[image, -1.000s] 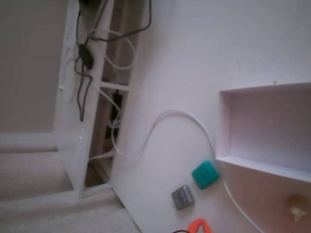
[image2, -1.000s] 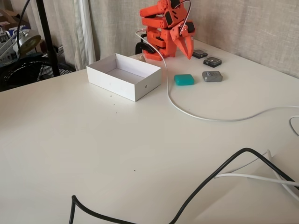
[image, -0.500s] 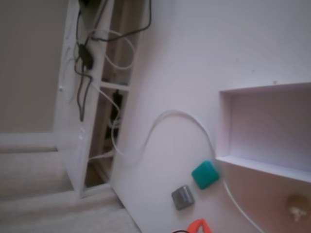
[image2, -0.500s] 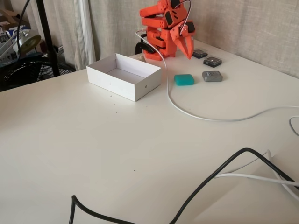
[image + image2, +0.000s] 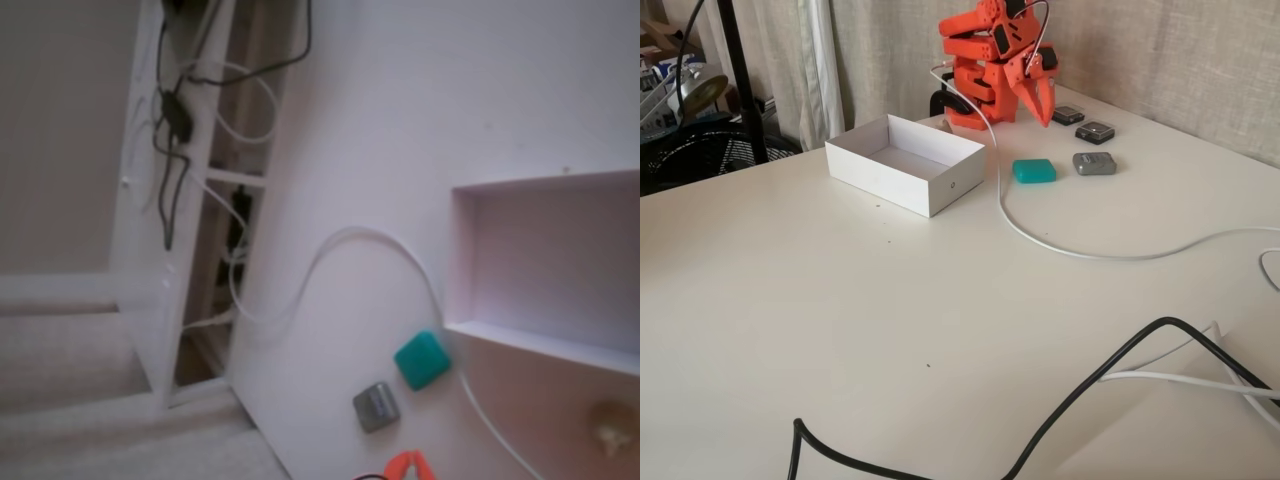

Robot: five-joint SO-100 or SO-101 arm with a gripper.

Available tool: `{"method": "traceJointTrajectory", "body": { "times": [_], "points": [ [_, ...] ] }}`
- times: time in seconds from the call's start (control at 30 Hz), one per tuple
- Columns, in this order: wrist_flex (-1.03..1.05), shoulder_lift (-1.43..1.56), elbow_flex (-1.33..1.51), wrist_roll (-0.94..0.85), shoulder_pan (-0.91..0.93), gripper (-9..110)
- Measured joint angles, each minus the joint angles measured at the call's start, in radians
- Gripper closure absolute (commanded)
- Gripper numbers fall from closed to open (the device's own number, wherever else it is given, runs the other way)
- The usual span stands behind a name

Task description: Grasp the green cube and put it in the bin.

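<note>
The green cube [image 5: 1034,171] lies flat on the white table, just right of the bin [image 5: 940,190], a white open box with nothing in it. In a fixed view the cube [image 5: 421,360] sits by the bin's corner [image 5: 520,338]. The orange arm is folded at the back of the table. Its gripper [image 5: 1045,118] points down, above and behind the cube, fingers together and holding nothing. Only an orange tip of the gripper [image 5: 408,466] shows at the bottom edge of the other fixed view.
A grey square block [image 5: 1095,163] lies right of the cube, with two darker blocks [image 5: 1095,131] behind it. A white cable [image 5: 1040,238] curves past the cube's left side. A black cable [image 5: 1090,385] crosses the near table. A white shelf with cables [image 5: 190,200] stands beyond the table edge.
</note>
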Motion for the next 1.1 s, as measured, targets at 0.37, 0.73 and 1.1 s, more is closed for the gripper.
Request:
{"method": "traceJointTrajectory", "body": {
  "times": [0.37,0.73,1.1],
  "points": [
    [-0.138,-0.288,-0.284,0.097,-0.189,87],
    [0.440,-1.413,-1.684,0.293,-0.166,66],
    [0.403,-1.542,-1.282,0.298,0.173,65]
  ]
}}
